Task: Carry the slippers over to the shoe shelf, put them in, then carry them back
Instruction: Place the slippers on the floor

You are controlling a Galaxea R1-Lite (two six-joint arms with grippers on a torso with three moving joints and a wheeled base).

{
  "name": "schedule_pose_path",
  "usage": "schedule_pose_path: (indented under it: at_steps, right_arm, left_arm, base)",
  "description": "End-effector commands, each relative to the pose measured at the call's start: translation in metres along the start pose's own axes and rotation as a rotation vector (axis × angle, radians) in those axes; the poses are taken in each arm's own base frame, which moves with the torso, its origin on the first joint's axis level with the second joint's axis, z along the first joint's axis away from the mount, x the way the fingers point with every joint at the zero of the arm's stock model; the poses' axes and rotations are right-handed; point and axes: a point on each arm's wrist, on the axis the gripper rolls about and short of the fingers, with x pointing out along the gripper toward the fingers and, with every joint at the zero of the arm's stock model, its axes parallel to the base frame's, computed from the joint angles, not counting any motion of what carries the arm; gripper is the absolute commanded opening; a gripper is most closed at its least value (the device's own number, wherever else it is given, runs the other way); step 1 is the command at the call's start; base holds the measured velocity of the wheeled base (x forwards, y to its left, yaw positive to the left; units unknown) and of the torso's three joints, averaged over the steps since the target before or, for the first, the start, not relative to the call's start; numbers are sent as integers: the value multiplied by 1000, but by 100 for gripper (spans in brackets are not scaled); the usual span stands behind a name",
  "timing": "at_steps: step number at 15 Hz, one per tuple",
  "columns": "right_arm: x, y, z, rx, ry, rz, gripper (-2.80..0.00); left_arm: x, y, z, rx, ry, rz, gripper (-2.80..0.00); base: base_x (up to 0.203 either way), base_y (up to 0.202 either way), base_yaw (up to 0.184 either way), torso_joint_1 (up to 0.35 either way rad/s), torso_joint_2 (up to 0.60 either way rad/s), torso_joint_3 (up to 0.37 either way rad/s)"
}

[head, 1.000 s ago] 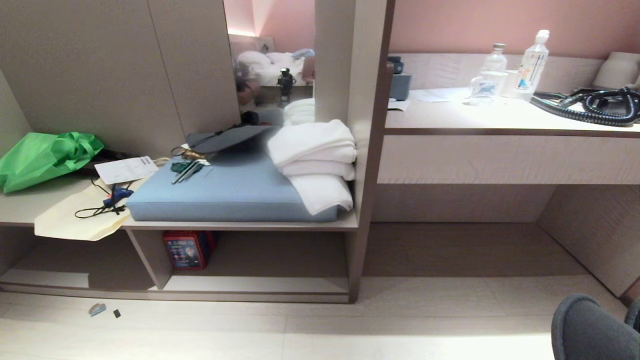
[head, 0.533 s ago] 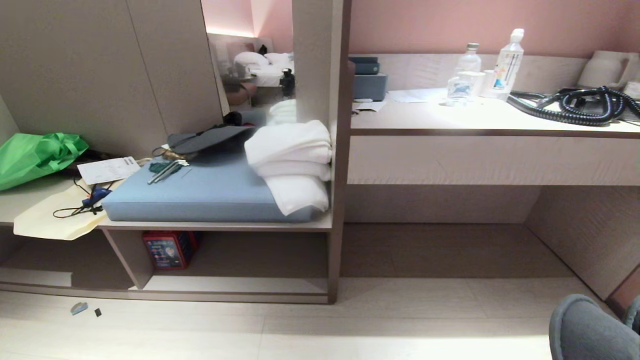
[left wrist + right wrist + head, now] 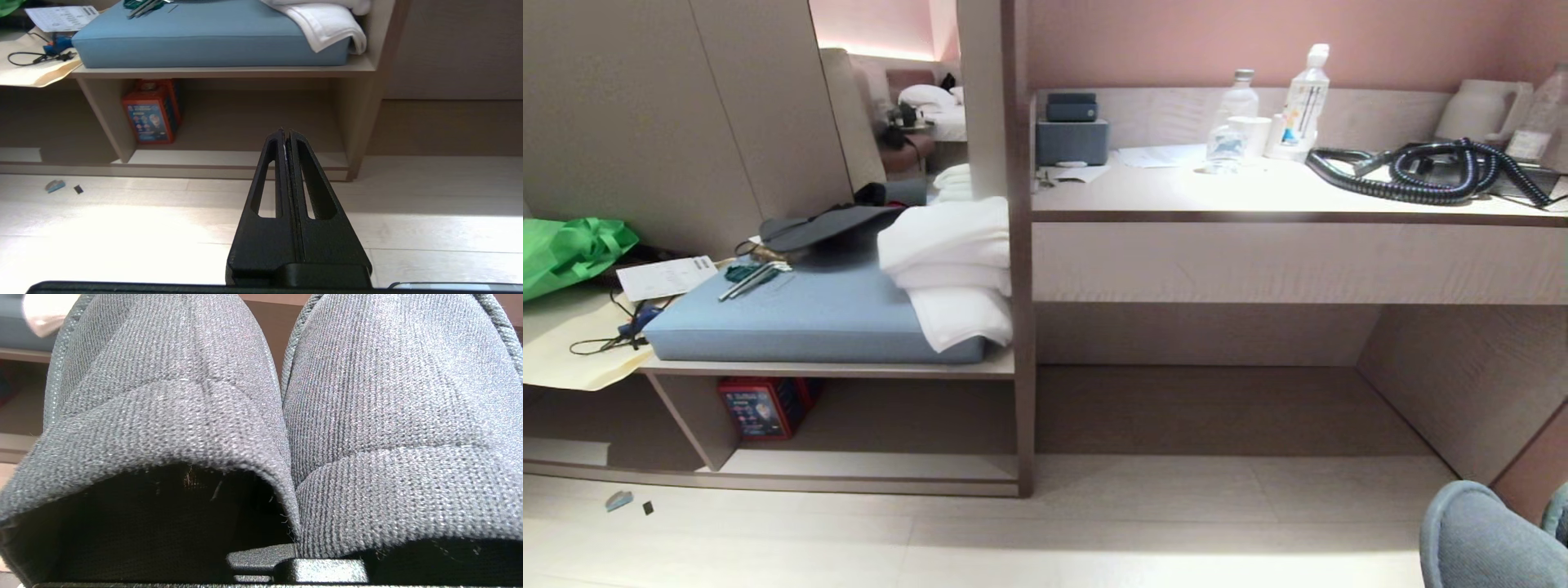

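Pinching slippers (image 3: 282,416) — right gripper (image 3: 294,555) clamped, left gripper (image 3: 286,134) closed

Brightly lit from above; strong glare on floor (image 3: 122,220) before shoe shelf (image 3: 866,465), deep shadow inside it; sharp throughout.

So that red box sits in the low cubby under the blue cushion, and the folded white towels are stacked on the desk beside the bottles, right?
Not quite. The red box is under the blue cushion, but the head view shows the white towels on that cushion, not on the desk by the bottles.
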Motion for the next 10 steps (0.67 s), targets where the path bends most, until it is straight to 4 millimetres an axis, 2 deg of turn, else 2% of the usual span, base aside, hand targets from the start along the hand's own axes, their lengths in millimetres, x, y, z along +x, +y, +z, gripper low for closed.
schedule_pose_path:
  at_steps: [1,10]
  right_arm:
    - [0,0,0,0,1,0,-280]
    - [0,0,0,-25,1,3,-280]
  left_arm:
    - [0,0,0,0,0,0,-280]
    - [0,0,0,0,0,0,-280]
  base:
    - [0,-196,3,6,6,1]
    - [0,-198,2,3,2,3]
